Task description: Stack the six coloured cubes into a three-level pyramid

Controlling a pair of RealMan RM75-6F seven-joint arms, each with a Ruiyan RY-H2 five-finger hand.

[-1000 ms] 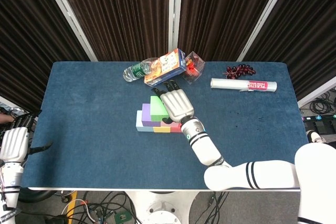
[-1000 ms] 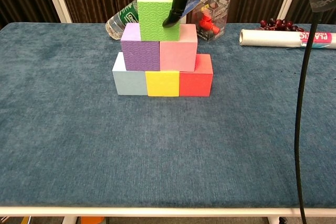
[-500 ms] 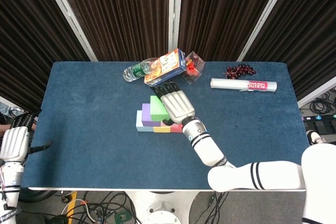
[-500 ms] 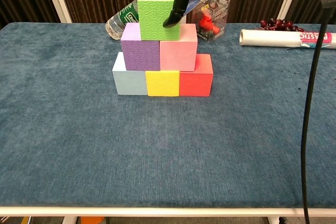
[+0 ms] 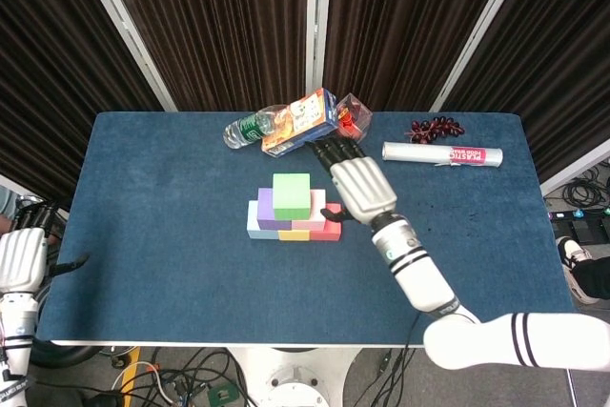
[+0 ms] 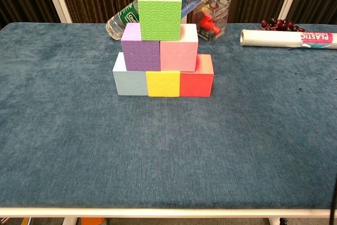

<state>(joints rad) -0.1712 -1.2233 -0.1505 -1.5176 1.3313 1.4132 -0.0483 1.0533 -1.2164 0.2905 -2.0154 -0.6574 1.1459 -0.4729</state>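
The cubes stand as a three-level pyramid in the middle of the table. A light blue cube (image 6: 129, 78), a yellow cube (image 6: 162, 84) and a red cube (image 6: 196, 80) form the bottom row. On them sit a purple cube (image 6: 140, 51) and a pink cube (image 6: 178, 52). The green cube (image 6: 158, 13) (image 5: 291, 195) tops the stack, with nothing touching it. My right hand (image 5: 358, 184) hovers just right of the pyramid, fingers apart and holding nothing. My left hand (image 5: 21, 256) hangs off the table's left edge, its fingers in view.
Along the back edge lie a water bottle (image 5: 250, 128), an orange and blue box (image 5: 303, 119) and a clear case with red contents (image 6: 210, 16). A white roll (image 5: 441, 153) and dark grapes (image 5: 436, 127) lie at the back right.
My right hand has let go of the green cube and drawn away to the right and up. The green cube stays on top of the stack.
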